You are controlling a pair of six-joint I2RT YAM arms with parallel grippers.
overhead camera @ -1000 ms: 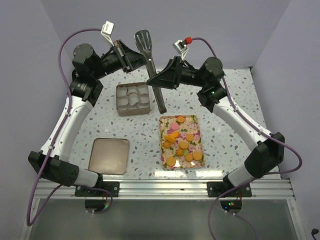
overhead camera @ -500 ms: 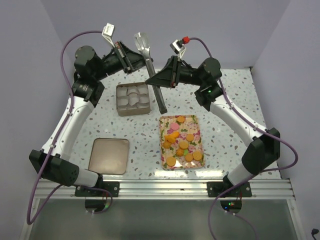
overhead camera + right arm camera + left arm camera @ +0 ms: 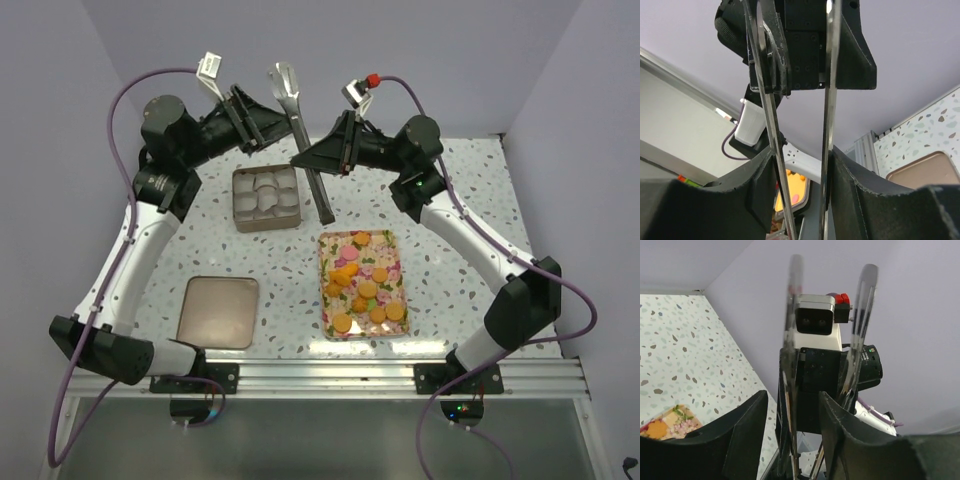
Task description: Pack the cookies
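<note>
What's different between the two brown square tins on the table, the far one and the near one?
The far tin holds white paper cups; the near tin is bare inside. The far tin has taller walls; the near tin looks shallow, like a lid. Both are brown, square, round-cornered and lie flat.

A: Where are the tongs point(image 3: 317, 196)?
B: Up off the table point(image 3: 470, 200), between the right gripper point(image 3: 300, 158)'s fingers point(image 3: 757, 192), one arm against each. Their top end stands just beyond the left gripper point(image 3: 272, 118)'s fingertips point(image 3: 747, 432).
A: And lower down?
B: The box point(image 3: 267, 223) of paper cups point(image 3: 266, 194) lies below the left fingers. The tray point(image 3: 392, 255), cookies point(image 3: 367, 290) on it, lies nearer the bases than both pairs of fingers, right of the box. The lid point(image 3: 218, 312) lies well left of it.
</note>
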